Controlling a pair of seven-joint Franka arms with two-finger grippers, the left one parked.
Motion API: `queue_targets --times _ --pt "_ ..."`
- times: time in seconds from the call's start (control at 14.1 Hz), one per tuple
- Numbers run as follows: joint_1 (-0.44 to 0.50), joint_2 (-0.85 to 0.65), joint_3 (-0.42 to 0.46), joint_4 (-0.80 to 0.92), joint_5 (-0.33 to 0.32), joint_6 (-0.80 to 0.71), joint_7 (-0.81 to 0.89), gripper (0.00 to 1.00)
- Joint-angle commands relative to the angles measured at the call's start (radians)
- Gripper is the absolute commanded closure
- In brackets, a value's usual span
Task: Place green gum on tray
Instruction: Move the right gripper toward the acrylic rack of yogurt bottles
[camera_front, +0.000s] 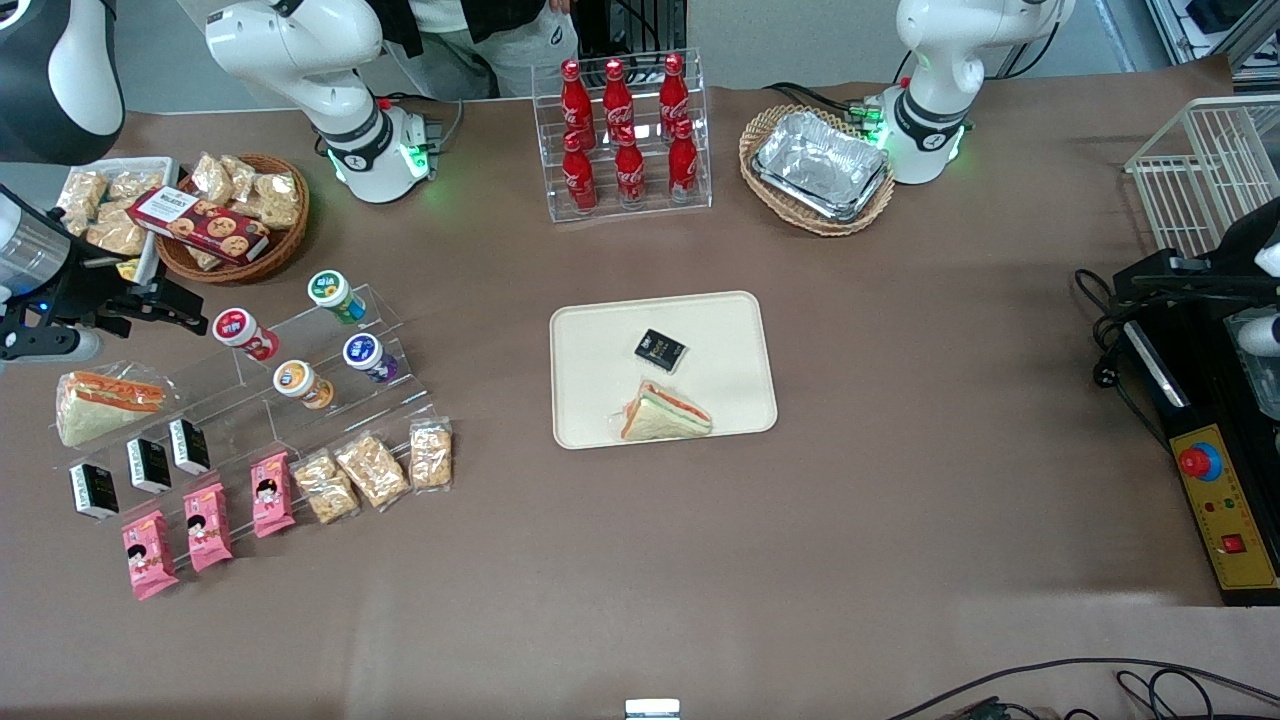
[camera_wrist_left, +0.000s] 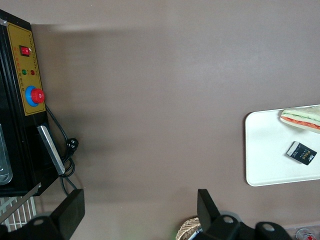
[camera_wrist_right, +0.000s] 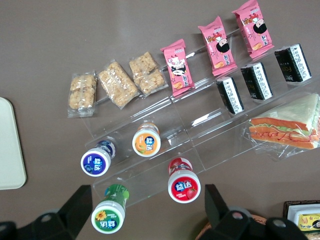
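Landmark: clear acrylic step rack (camera_front: 300, 375) at the working arm's end of the table.

Nearest the front camera, at the rack's foot: pink snack packs (camera_front: 208, 523), black packets (camera_front: 150, 464), cracker bags (camera_front: 372, 470). Middle steps: orange gum (camera_front: 300, 383) and purple gum (camera_front: 369, 357). Top step: red gum (camera_front: 241, 333) and, beside it, green gum (camera_front: 335, 294), lying tilted with its white lid up and apart from its neighbours.

Gripper (camera_front: 165, 300) hangs just beside the rack's top step, next to the red gum, above the table. Fingers (camera_wrist_right: 82, 205) spread wide, holding nothing; the wrist view shows green gum (camera_wrist_right: 111, 212) near one finger and not yet centred between the two.

Tray (camera_front: 590, 330) sits well apart from the rack toward table centre, carrying a sandwich (camera_front: 665, 413) and a black packet (camera_front: 660, 349); bare space remains.

Judged step: approach, grasp not yet made. Next move calls for a sideways shift to centre the green gum, then descent and closure on the body without nudging the red gum.
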Motion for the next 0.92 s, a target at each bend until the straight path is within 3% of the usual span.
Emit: queue_targets --times 0.0,0.85 --pt "-0.001 0.001 -0.003 0.002 -0.007 0.007 0.0 0.0" --pt "0.002 0.007 -0.003 0.006 -0.003 0.01 0.016 0.0"
